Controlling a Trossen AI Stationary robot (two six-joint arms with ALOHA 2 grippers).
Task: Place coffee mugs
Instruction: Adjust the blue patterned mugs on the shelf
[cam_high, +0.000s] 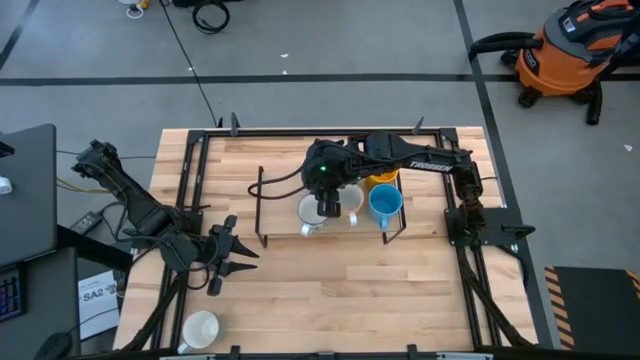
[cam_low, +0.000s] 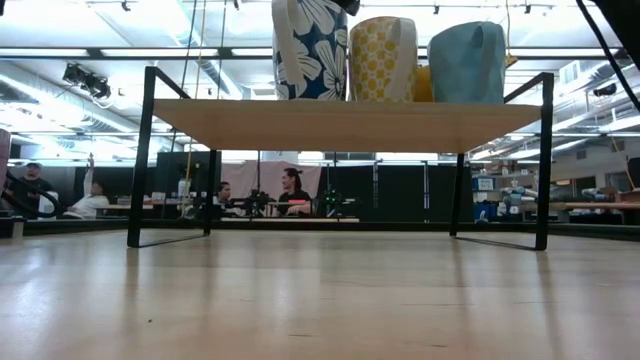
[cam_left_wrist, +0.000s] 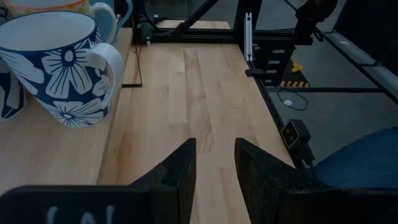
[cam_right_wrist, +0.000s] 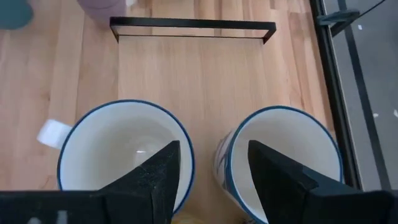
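Note:
A black-framed wooden shelf (cam_high: 285, 205) stands mid-table with several mugs on top. In the low view they are a blue floral mug (cam_low: 310, 48), a cream yellow-patterned mug (cam_low: 382, 58) and a light blue mug (cam_low: 467, 62), with an orange-yellow one (cam_low: 424, 84) behind. My right gripper (cam_right_wrist: 213, 148) is open above two blue-rimmed mugs (cam_right_wrist: 124, 155) (cam_right_wrist: 286, 155), one finger over each opening. My left gripper (cam_left_wrist: 216, 163) is open, raised over the table's left part, apart from the floral mug (cam_left_wrist: 62, 68). A white mug (cam_high: 200, 328) stands at the table's near left corner. My right gripper slants down at the two blue-rimmed mugs. One finger (cam_right_wrist: 163, 171) hangs over the left mug's opening, the other (cam_right_wrist: 273, 177) over the right mug's. Both mugs stand upright. I cannot tell whether a finger touches a rim.
A purple mug (cam_right_wrist: 102, 7) and a blue one (cam_right_wrist: 12, 12) show past the shelf's black foot bar (cam_right_wrist: 193, 23). Black rails (cam_high: 190, 200) run along the table's left and right sides. Bare wood (cam_high: 340, 290) lies near of the shelf. People sit in the room beyond (cam_low: 290, 190).

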